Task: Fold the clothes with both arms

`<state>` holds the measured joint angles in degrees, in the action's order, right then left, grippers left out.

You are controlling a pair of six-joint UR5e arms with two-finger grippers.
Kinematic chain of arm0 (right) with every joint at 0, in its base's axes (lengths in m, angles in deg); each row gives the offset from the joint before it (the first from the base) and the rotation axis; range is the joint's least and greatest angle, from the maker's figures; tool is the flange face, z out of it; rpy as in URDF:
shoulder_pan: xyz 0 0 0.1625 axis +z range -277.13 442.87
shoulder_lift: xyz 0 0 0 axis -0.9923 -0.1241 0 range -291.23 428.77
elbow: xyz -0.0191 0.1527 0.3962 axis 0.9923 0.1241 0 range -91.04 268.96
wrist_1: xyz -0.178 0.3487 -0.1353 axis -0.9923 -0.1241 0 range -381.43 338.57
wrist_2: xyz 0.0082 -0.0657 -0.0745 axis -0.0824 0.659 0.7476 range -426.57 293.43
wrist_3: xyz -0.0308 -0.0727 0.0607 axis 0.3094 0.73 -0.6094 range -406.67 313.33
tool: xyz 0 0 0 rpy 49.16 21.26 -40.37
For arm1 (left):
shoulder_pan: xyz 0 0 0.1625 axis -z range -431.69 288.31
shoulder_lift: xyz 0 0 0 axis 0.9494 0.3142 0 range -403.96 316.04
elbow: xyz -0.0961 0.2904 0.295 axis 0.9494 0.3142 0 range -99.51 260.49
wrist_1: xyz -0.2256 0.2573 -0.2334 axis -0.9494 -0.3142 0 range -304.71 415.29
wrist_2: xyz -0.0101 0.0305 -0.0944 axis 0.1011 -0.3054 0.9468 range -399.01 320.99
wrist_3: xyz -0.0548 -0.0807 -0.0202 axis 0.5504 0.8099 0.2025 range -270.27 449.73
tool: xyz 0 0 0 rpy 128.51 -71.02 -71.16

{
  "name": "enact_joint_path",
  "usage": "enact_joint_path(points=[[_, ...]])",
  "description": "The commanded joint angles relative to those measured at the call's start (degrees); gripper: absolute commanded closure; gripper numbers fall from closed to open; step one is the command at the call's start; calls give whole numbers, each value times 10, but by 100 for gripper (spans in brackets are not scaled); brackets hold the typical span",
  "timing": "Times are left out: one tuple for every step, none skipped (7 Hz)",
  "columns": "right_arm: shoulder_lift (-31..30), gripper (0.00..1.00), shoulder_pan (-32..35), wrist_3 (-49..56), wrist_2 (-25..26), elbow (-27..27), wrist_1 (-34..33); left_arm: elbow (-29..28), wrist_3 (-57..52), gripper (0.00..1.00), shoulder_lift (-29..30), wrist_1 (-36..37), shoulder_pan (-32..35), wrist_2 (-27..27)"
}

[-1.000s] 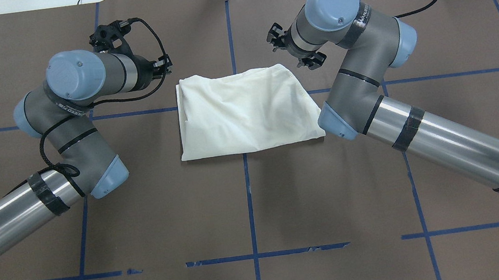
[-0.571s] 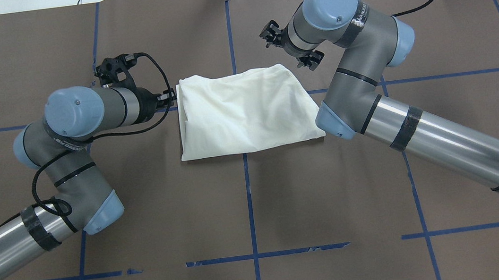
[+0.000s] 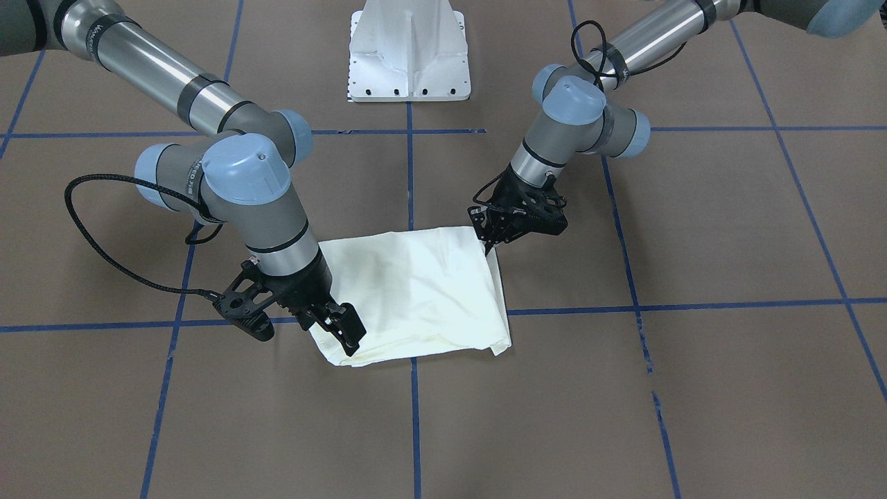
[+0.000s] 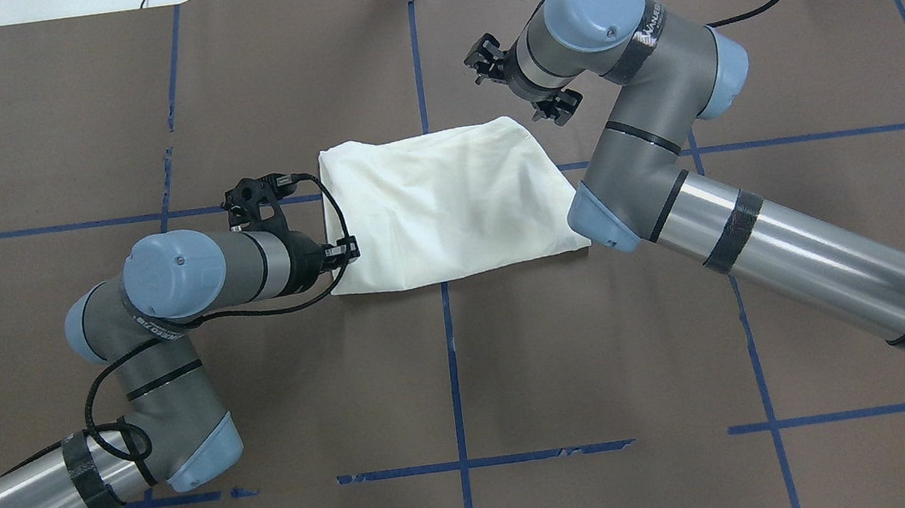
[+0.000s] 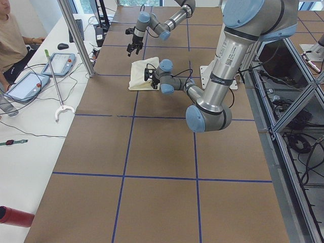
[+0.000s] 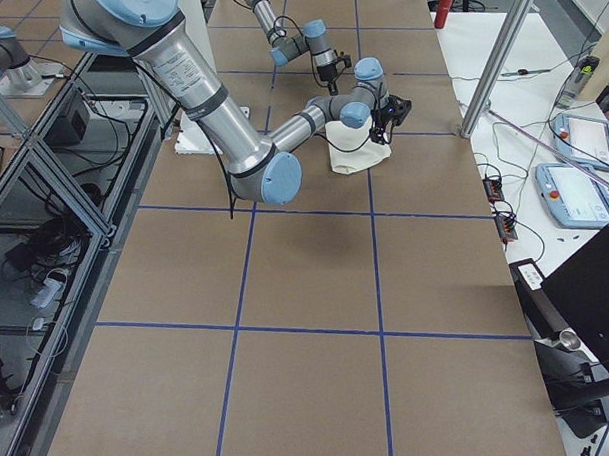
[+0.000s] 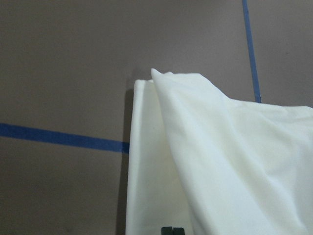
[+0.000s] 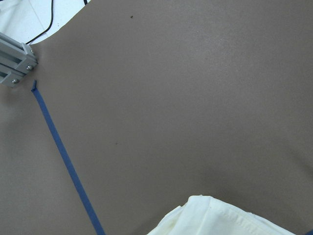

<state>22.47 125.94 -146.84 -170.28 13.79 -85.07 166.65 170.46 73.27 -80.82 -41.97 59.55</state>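
Observation:
The clothes are one cream shirt [image 4: 446, 203], folded into a rough rectangle at the table's middle [image 3: 416, 291]; no print shows. My left gripper [image 4: 347, 250] lies low at the shirt's near-left corner [image 3: 487, 244]. Its fingers converge and look shut, the tips pinching the cloth edge. The left wrist view shows the layered shirt [image 7: 234, 161] with a small black tip at the bottom centre. My right gripper [image 3: 341, 331] hangs open just over the far-right corner, its wrist above [image 4: 523, 88]. That corner of the shirt [image 8: 220, 218] shows in the right wrist view.
Blue tape lines [image 4: 453, 375] cross the brown table cover. The white pedestal base [image 3: 409, 55] stands at the robot's side. In the exterior left view a person [image 5: 12, 35] sits at a side table with tablets, beside an aluminium post [image 5: 76, 35].
My left arm has swung back toward the robot along the shirt's left edge, from the far-left corner to the near-left one. That edge now lies straighter. The right gripper shifted slightly farther away.

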Motion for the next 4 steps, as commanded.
enact_joint_path(points=[[1, 0, 0, -1, 0, -3, 0, 22, 0, 100, -35, -1, -4, 25], [2, 0, 0, -2, 0, -4, 0, 22, 0, 100, -36, -2, -5, 38], [2, 0, 0, -7, 0, -9, 0, 30, 5, 100, -36, -1, -6, 64], [2, 0, 0, -8, 1, -11, 0, 43, 24, 100, -37, -1, -6, 66]])
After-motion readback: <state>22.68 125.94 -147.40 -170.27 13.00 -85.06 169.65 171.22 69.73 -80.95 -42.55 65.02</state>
